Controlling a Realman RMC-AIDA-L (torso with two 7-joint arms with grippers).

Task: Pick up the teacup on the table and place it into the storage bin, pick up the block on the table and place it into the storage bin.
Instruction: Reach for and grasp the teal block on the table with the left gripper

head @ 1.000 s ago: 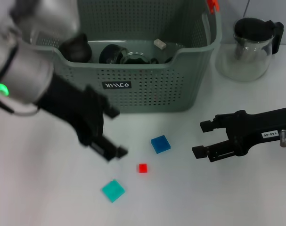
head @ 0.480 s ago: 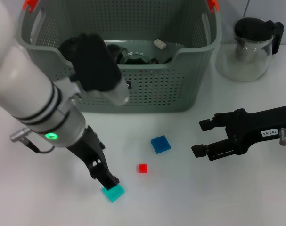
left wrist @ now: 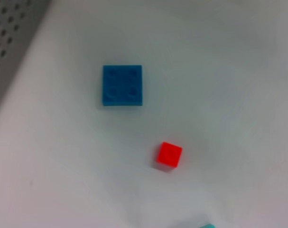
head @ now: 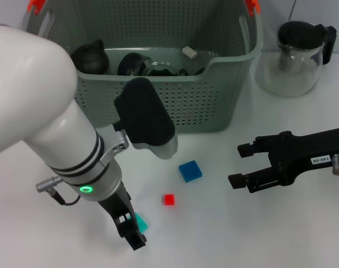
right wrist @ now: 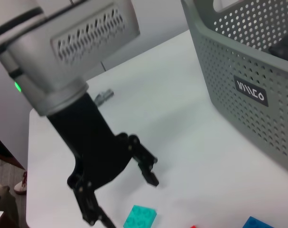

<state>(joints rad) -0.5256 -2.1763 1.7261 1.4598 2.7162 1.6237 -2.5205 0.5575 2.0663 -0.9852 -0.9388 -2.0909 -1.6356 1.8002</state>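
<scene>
Both grippers open: left gripper [right wrist: 120, 190] astride teal block [right wrist: 140, 217]; right gripper [head: 240, 164] empty.

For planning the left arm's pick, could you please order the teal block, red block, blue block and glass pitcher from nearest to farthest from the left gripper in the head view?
1. teal block, at the left gripper
2. red block, centre
3. blue block, nearer the storage bin
4. glass pitcher, far right

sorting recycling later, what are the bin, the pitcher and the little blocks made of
Storage bin: looks like matte grey-green moulded plastic, perforated with rows of holes. Pitcher: clear glass, apparently, see-through body with a black, probably plastic, lid. Blue block: likely plastic, studded top like a toy brick. Red block: probably plastic too.
</scene>
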